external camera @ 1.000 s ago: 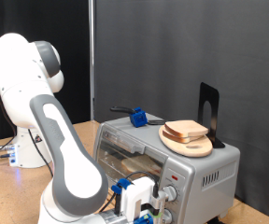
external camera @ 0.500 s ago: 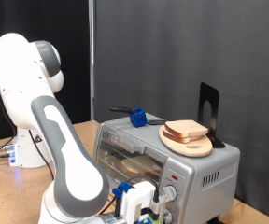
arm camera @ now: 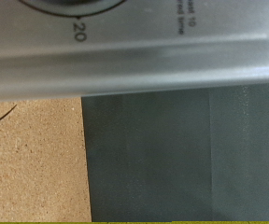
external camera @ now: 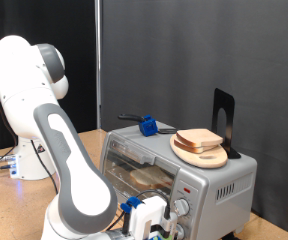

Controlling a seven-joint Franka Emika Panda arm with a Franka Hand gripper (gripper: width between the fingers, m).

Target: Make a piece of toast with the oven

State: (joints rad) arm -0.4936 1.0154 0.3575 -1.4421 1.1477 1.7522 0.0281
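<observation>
Here we are working at the oven (external camera: 179, 170) knobs: our tool (external camera: 154, 222) is hovering near them (grip unreadable), while the piece of toast (external camera: 199, 138) is sitting inside; next calls for a precise knob pinch.

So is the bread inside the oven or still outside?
One slice is inside. The other squarish pale bread slices lie on a round wooden plate on top of the silver-grey toaster oven, not on its rack.
</observation>
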